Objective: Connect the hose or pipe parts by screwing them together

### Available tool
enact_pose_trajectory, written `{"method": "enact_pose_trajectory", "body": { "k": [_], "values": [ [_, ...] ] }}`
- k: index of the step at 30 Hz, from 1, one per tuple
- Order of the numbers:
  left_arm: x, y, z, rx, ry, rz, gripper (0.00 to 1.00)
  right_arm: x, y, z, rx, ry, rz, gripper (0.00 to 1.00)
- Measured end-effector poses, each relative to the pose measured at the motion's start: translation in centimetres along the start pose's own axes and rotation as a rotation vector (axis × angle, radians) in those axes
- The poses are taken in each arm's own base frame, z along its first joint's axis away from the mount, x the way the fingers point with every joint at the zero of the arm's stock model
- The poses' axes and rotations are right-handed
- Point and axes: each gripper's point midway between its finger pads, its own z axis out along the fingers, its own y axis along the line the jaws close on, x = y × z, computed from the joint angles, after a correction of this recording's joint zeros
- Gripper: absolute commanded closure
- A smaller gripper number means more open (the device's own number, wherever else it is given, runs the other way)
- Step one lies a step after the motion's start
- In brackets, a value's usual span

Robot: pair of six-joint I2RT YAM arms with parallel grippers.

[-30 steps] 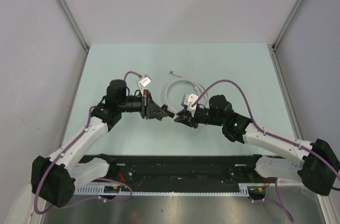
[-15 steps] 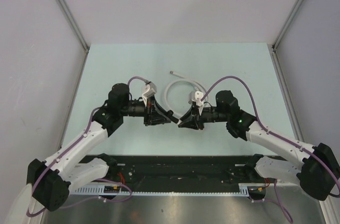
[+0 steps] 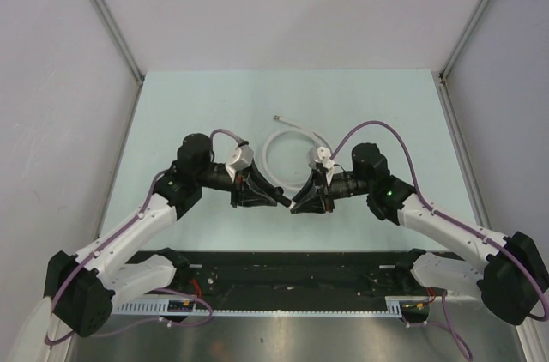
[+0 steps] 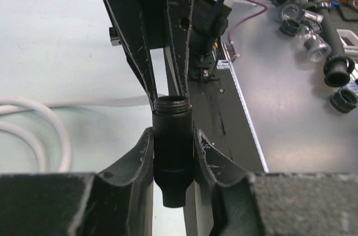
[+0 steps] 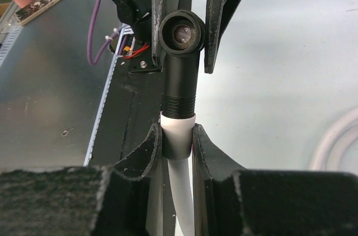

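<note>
My left gripper is shut on a black pipe fitting whose threaded end points away from the camera. My right gripper is shut on the white collar at the end of the white hose. A black threaded piece runs on from that collar to a round open mouth, which sits between the left gripper's fingers. In the top view the left gripper and the right gripper meet tip to tip at mid-table. The hose loops behind them, its free end farther back.
Several loose black fittings lie on the metal surface beyond the table's near edge. A black rail runs between the arm bases. Purple cables arch over both wrists. Grey walls close in the table on three sides.
Both wrists have rolled and the two grippers have shifted together a little toward the near edge and to the right, their tips still meeting. Both grips are unchanged.
</note>
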Motion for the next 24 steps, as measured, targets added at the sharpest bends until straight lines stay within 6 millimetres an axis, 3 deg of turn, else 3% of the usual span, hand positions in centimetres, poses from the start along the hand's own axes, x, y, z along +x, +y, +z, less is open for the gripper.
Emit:
{"method": "enact_pose_trajectory", "body": {
  "k": [24],
  "values": [
    [0.6,-2.4,0.5,0.163,-0.032,0.43,1.0,0.6,2.6,0.1,-0.181,0.01,0.101,1.0]
  ]
}}
